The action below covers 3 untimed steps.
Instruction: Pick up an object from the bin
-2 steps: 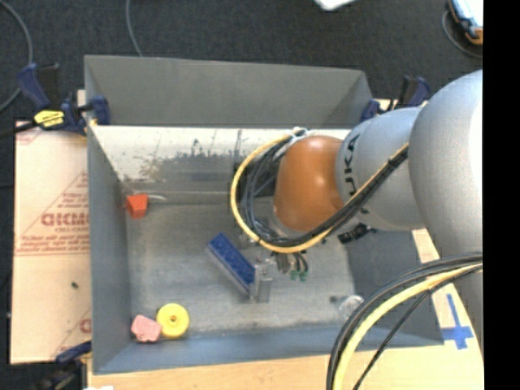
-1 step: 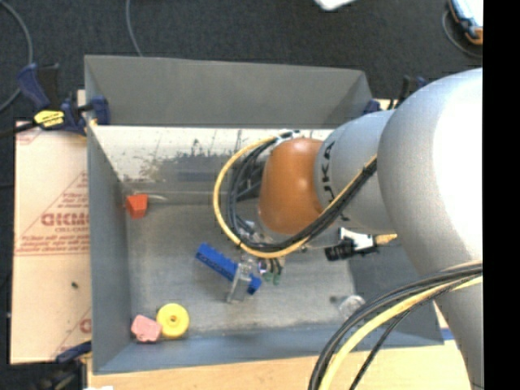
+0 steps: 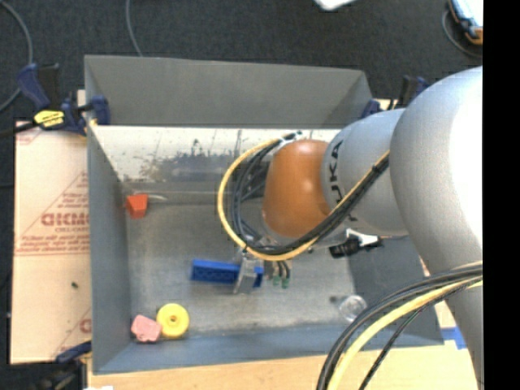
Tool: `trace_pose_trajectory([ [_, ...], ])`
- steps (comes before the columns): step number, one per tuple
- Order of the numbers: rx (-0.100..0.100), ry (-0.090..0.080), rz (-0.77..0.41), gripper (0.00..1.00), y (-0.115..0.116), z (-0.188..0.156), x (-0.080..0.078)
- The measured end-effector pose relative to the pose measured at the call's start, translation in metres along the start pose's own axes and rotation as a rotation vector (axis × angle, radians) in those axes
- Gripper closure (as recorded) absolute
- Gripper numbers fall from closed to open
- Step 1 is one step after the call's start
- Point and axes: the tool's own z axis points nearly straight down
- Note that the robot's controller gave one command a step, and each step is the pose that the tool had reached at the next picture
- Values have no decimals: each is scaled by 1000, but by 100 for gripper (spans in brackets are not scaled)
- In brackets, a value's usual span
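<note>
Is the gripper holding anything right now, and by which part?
Cannot be told. The gripper sits at the right end of the blue brick, mid-bin, but any hold is hidden.

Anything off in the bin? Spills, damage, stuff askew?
Nothing stands out. The blue brick lies flat mid-floor, with the gripper at its right end. The orange block sits far left; the pink piece and yellow disc lie side by side in the near-left corner. Only dark scuffs on the back wall.

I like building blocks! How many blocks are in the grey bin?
2. A small orange cube block sits far left, by the back. A long blue plastic brick lies mid-floor, its right end at the gripper. The arm may hide others.
</note>
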Motion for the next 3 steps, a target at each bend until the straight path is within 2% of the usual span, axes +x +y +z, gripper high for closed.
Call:
trace_pose_trajectory([
  [1, 0, 0, 1, 100, 0, 0, 0],
  [2, 0, -2, -7, 100, -4, -97, -9],
  [3, 0, -2, -8, 100, -4, -97, -9],
])
